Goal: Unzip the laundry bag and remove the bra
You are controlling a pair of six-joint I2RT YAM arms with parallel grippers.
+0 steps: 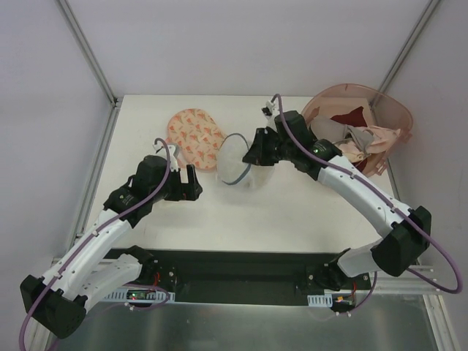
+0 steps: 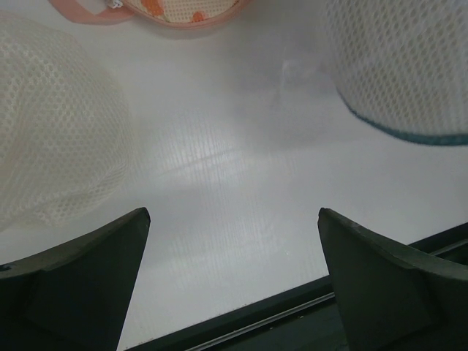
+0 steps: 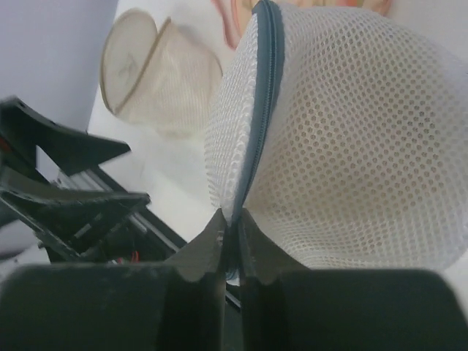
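The laundry bag (image 1: pixel 235 158), a white mesh dome with a grey-blue zipper rim, stands at mid-table. It fills the right wrist view (image 3: pixel 351 139). My right gripper (image 3: pixel 232 216) is shut on the bag's zipper rim at its lower edge, with mesh pinched between the fingertips. From above, the right gripper (image 1: pixel 254 155) sits at the bag's right side. My left gripper (image 1: pixel 191 181) stands open to the left of the bag, over bare table (image 2: pixel 232 213). The bag's rim shows at the upper right of the left wrist view (image 2: pixel 409 80). The bra is hidden.
A flat pink pouch with orange prints (image 1: pixel 194 137) lies behind the left gripper. A pink tub of garments (image 1: pixel 362 124) stands at the back right. A second mesh pouch with a beige rim (image 3: pixel 157 69) sits by the left gripper (image 2: pixel 51 139). The table's near edge (image 2: pixel 292 303) lies well short of the left fingers.
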